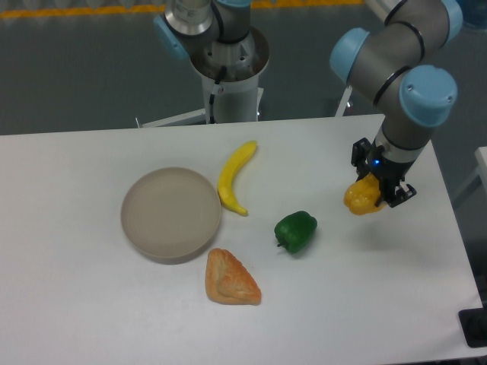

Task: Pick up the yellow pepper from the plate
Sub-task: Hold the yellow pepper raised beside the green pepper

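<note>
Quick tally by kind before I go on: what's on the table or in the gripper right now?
Peppers: 2, the yellow pepper held in the gripper and the green pepper
Bananas: 1, the banana
Pastries: 1, the pastry
Plates: 1, the plate, nothing in it
Total: 5

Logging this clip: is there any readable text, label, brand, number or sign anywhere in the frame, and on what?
None readable.
The white table, the round beige-grey plate, the long yellow banana, the green bell pepper, the orange-brown pastry wedge and the small yellow pepper held in the gripper carry no lettering.
The grey and light-blue robot arm shows no legible marking; a small blue light glows near its wrist.
</note>
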You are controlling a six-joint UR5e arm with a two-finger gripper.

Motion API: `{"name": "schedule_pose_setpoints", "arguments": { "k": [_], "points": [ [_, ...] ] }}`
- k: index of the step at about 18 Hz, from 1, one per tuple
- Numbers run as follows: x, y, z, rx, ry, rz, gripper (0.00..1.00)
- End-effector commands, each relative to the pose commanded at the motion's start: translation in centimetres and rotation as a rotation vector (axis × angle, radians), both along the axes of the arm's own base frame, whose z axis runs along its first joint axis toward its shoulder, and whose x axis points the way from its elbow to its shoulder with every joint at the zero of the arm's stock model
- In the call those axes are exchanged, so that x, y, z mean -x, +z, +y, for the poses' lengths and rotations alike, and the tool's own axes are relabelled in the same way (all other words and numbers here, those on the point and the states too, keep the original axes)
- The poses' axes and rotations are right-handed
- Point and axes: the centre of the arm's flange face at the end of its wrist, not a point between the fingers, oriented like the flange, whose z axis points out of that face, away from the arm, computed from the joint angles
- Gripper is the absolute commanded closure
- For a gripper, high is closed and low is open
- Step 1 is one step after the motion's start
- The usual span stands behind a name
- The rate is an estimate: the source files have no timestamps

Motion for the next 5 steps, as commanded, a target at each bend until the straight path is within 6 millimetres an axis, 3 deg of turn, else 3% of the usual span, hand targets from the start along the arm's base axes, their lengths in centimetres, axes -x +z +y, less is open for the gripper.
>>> {"name": "schedule_pose_setpoints", "arguments": {
  "k": [5],
  "points": [
    [0.00,0.00,0.11,-0.001,-0.003,0.003,0.86]
  ]
}}
